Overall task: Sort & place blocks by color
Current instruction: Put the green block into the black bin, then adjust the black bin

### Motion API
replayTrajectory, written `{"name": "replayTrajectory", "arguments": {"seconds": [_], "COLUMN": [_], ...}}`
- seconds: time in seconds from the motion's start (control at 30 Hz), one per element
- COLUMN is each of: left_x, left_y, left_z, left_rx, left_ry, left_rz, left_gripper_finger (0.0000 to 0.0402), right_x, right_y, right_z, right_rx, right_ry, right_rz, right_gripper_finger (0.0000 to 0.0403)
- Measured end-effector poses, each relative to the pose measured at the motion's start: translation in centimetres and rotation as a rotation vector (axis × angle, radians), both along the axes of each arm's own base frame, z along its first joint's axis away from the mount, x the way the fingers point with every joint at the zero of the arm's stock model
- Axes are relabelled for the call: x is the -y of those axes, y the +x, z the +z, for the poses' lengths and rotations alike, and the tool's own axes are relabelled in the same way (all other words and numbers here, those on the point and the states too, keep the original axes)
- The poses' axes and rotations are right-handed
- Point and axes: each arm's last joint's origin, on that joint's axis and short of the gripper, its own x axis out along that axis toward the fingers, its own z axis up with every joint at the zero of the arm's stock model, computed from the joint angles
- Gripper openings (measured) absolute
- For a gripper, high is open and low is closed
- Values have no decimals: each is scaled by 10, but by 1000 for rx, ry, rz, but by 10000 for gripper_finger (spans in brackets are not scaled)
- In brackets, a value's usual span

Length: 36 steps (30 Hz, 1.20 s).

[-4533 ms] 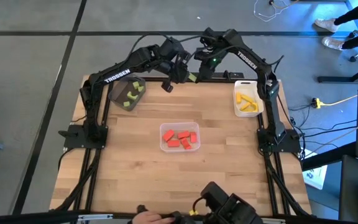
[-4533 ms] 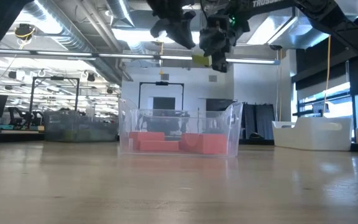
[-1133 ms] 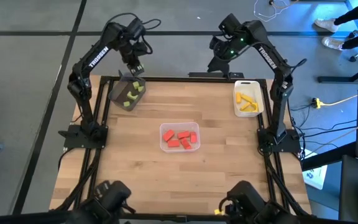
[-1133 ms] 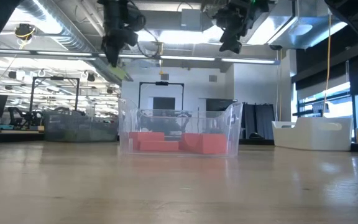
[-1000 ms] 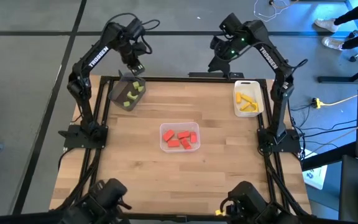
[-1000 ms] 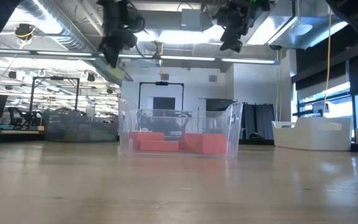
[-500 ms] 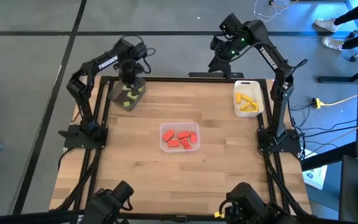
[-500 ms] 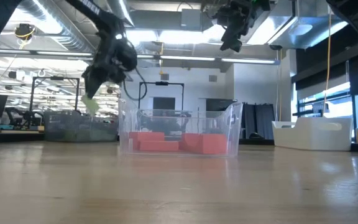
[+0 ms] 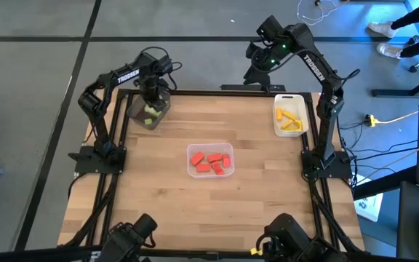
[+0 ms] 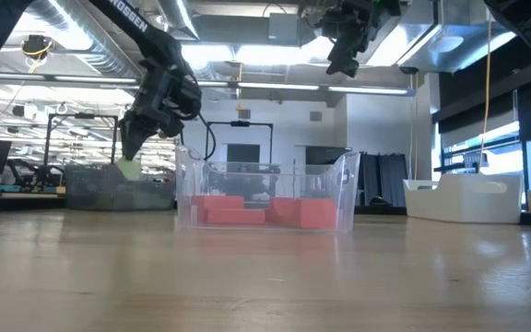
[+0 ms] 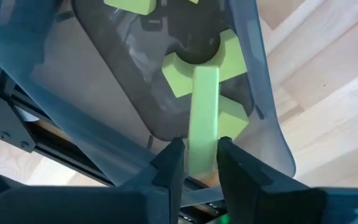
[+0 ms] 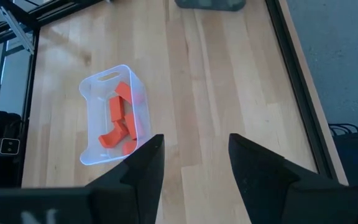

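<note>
My left gripper (image 9: pixel 151 102) points down over the dark grey tray (image 9: pixel 138 110) at the table's far left corner, shut on a long light green block (image 11: pixel 202 118). Other green blocks (image 11: pixel 182 78) lie on the tray's floor below it. Red blocks (image 9: pixel 212 161) lie in the clear tray (image 9: pixel 192 172) at mid-table. Yellow blocks (image 9: pixel 289 119) lie in the white tray (image 9: pixel 285 98) at the far right. My right gripper (image 9: pixel 253 70) hangs high beyond the table's far edge, open and with nothing between its fingers (image 12: pixel 148 163). My left gripper pinches the long green block by its upper end (image 11: pixel 201 158) between its two fingers (image 11: pixel 171 160), coming from above and pointing down. The block hangs upright below the fingertips, its lower end (image 11: pixel 205 73) just over the green blocks in the tray. Whether it touches them I cannot tell.
Bare wooden tabletop (image 9: pixel 209 211) spreads across the near half and between the trays. A black frame (image 9: pixel 115 189) runs along the table's sides. The clear tray (image 10: pixel 265 195) stands in the middle of the low view, with the white tray (image 10: pixel 464 198) to its right.
My left gripper has come down from high above the middle of the table's far edge toward the dark grey tray, tipping until it points straight down. The green block has gone down with it and now hangs just inside the tray.
</note>
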Motion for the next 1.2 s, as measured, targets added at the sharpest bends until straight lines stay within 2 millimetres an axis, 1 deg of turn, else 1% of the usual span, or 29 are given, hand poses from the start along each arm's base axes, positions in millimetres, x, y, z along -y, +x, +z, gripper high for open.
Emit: {"name": "replayTrajectory", "arguments": {"seconds": [0.3, 0.37, 0.43, 0.53, 0.6, 0.7, 0.83, 0.93, 1.07, 1.2], "left_x": [-1, -1, 0, 4, 7, 14, 24, 28, 26, 22], "left_y": [1, 4, 9, 25, 38, 60, 84, 93, 93, 84], "left_z": [1, 5, 13, 27, 31, 33, 25, 18, 9, -7], "left_rx": [-34, -11, 55, 156, 207, 278, 324, 317, 318, 300], "left_ry": [41, 42, 36, 71, 105, 175, 282, 350, 363, 351], "left_rz": [-17, -6, -9, -20, -33, -117, -221, -272, -269, -241], "left_gripper_finger": [85, 85, 86, 86, 86, 82, 61, 38, 7, 4], "right_x": [0, 0, 0, -2, -5, -8, -13, -17, -19, -20], "right_y": [0, 0, 0, -2, -7, -16, -24, -28, -30, -31], "right_z": [0, 0, 0, 3, 9, 17, 27, 32, 34, 36], "right_rx": [0, 0, 0, 6, 19, 36, 57, 67, 73, 77], "right_ry": [2, 2, 1, -7, -21, -41, -65, -76, -81, -86], "right_rz": [-1, -1, 0, 0, -4, -16, -25, -26, -28, -27], "right_gripper_finger": [179, 179, 179, 179, 179, 179, 179, 179, 179, 179]}}
